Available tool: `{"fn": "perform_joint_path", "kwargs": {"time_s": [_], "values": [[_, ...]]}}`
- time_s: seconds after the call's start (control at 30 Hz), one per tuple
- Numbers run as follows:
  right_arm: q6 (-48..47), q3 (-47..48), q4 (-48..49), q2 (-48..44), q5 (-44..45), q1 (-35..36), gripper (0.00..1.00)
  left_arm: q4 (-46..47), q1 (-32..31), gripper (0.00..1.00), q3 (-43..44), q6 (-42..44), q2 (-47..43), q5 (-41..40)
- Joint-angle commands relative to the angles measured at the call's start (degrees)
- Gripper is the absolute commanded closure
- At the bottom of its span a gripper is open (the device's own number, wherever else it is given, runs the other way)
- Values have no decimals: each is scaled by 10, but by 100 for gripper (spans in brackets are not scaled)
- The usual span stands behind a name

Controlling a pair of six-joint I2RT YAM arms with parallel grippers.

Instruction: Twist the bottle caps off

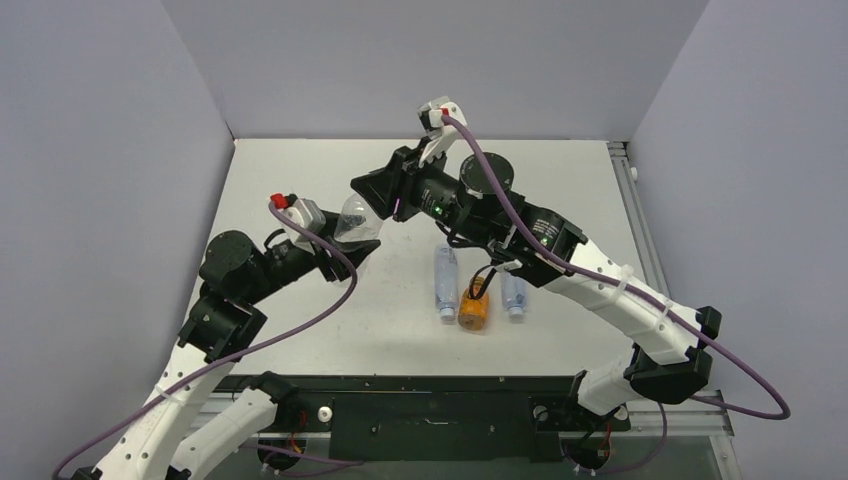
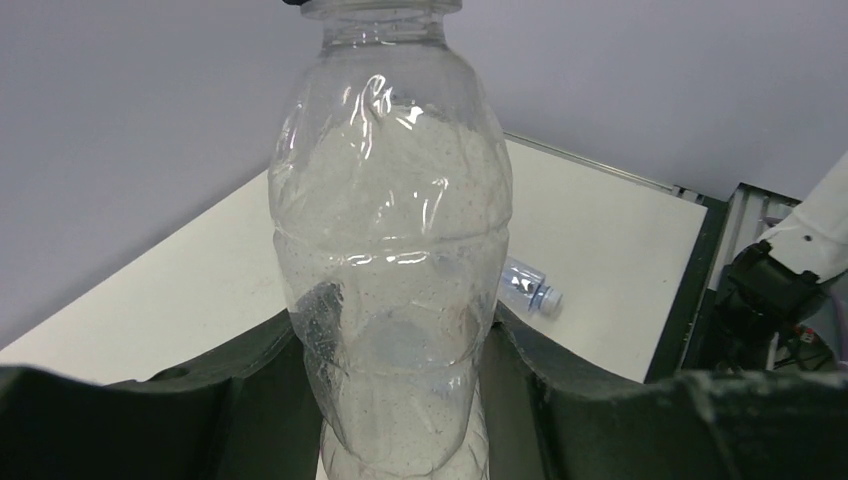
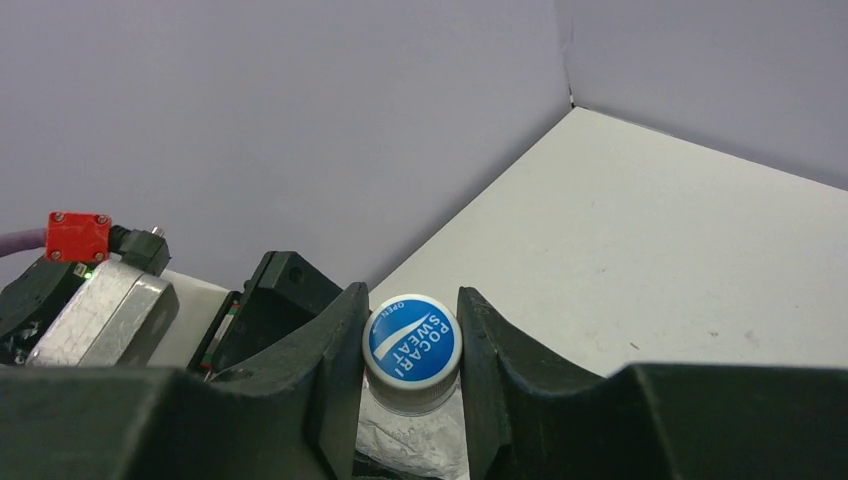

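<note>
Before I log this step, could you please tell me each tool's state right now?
Left tool: closed on the clear ribbed bottle.
Right tool: closed on its Pocari Sweat cap.

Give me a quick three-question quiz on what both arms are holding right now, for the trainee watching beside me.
1. True or false: the orange bottle lies between the two blue-labelled bottles on the table.
2. The fingers of the left gripper are shut on: A) the orange bottle, B) the clear ribbed bottle, C) nothing.
3. What colour is the printed top of the cap between the fingers of the right gripper?
Key: 1 true; 2 B; 3 blue.
</note>
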Motion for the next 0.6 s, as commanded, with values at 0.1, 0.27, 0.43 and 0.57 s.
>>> {"fn": "perform_joint_path", "kwargs": {"time_s": [0.1,0.27,0.43,0.57], "values": [[-15,12,56,-42,-283,-53,100,52,-1,92,87,-153,21,156],[-37,6,77,-57,-391,-54,100,89,-1,94,99,-233,41,271],[-49,15,61,-54,-401,-54,96,90,-1,94,103,-244,52,318],[-86,46,-13,-49,-215,-29,30,65,-1,94,101,-192,47,257]]}}
